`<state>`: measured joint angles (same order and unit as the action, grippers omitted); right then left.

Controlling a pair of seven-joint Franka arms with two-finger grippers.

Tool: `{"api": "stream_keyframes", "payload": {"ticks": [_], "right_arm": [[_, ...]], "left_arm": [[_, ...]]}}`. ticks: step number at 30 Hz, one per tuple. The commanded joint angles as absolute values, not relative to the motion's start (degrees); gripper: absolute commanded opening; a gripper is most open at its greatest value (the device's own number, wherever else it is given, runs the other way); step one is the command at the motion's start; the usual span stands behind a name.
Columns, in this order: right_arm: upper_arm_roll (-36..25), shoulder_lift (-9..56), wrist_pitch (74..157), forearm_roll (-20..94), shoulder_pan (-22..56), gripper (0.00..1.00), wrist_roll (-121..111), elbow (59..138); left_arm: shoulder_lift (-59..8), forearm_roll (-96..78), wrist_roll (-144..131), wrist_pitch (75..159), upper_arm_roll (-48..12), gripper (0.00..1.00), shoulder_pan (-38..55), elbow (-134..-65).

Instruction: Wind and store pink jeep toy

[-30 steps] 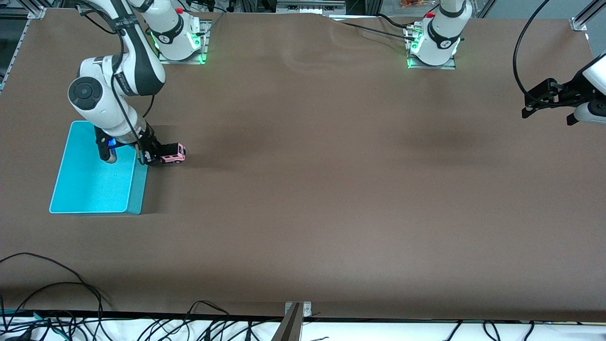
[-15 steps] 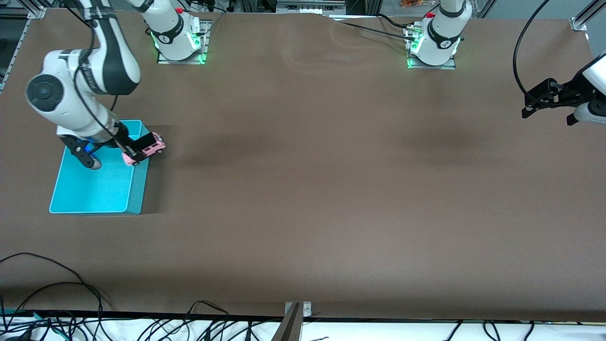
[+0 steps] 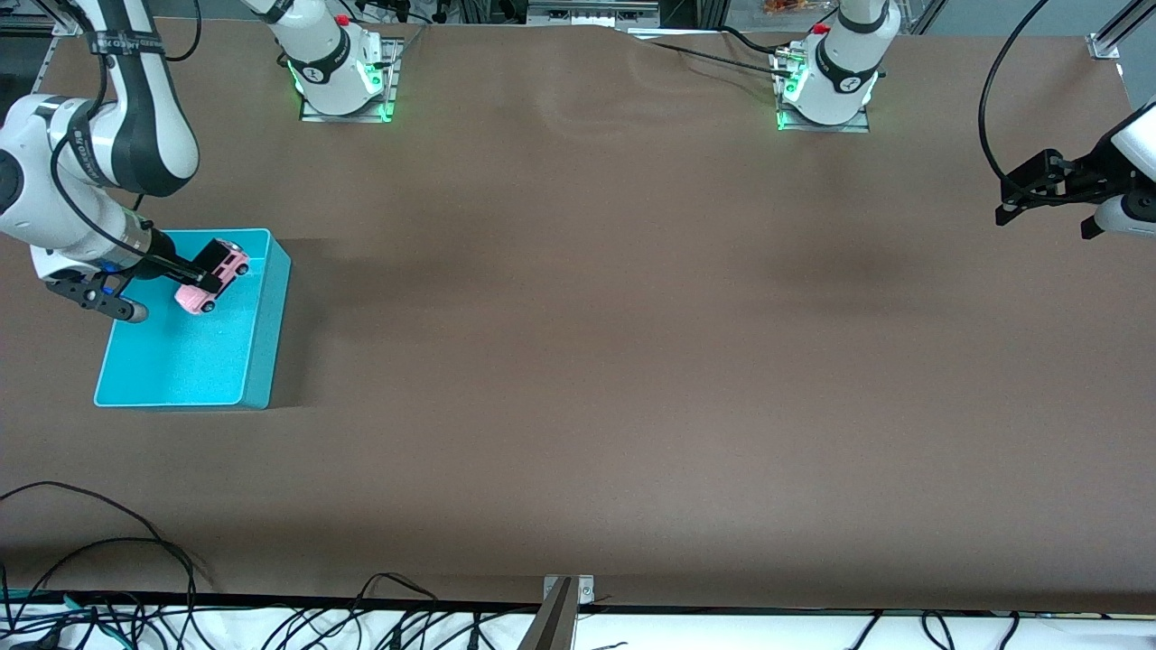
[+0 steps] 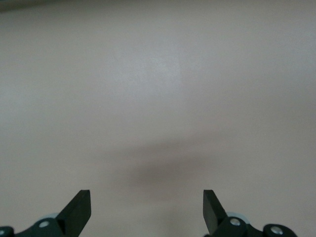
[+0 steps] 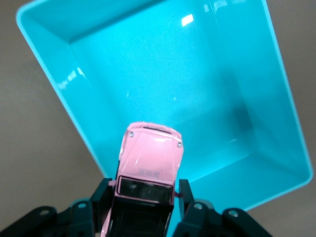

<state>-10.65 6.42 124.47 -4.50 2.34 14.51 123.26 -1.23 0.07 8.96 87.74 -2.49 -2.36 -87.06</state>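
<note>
My right pincer, clamped on the pink jeep toy, has carried it off the desk and now holds it over the turquoise bin. Storing looks close. Nothing lies in the bin. My left pincer waits wide open and empty at the left arm's end.

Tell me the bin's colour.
Turquoise bin, seen best in the right wrist view.
</note>
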Motion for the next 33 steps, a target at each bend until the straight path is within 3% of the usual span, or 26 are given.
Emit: {"api": "stream_keyframes", "payload": {"ticks": [1, 29, 31, 33], "right_arm": [[-13.7, 8.6, 124.4, -6.5, 2.3, 0.0, 3.2, 122.2], [-15.2, 23.2, 136.3, -13.3, -2.0, 0.0, -6.2, 122.3], [-15.1, 23.6, 136.3, -13.2, -2.0, 0.31, -5.5, 122.3], [-15.1, 23.8, 136.3, -13.1, -2.0, 0.78, -5.3, 122.5]], "left_arm": [[-1.9, 1.1, 8.7, 86.9, -2.7, 1.0, -2.4, -85.3], [-1.9, 1.1, 8.6, 86.8, -3.0, 1.0, -2.1, -85.2], [-2.0, 1.1, 8.5, 86.8, -3.0, 1.0, -2.1, -85.2], [-2.0, 1.1, 8.3, 86.8, -3.0, 1.0, -2.1, -85.2]]}}
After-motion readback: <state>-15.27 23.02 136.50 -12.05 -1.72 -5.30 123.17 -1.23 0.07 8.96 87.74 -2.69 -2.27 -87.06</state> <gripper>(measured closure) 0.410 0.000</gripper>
